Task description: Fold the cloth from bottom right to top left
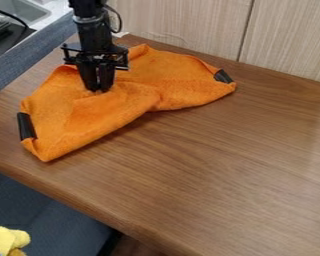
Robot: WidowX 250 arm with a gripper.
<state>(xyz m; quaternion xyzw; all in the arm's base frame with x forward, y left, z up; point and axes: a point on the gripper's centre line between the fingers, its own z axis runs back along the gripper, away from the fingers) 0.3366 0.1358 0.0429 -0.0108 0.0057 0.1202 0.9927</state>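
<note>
On the brown wood-grain table (209, 175), the soft orange fabric cloth (69, 125) lies at far left, its creased near edge slanting from near left to far right. The fold looks mostly made; next, probably let go, then lift clear without dragging the layer back. Beyond that edge, the black two-finger gripper (99, 91) seems pinched on the cloth, which spreads beneath it and to both sides.

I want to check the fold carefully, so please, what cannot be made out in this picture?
All in the camera view:
- Underside of the cloth: hidden by its upper surface.
- Cloth area behind the gripper: covered by it.
- Yellow object: cut off by the left and bottom edges.
</note>
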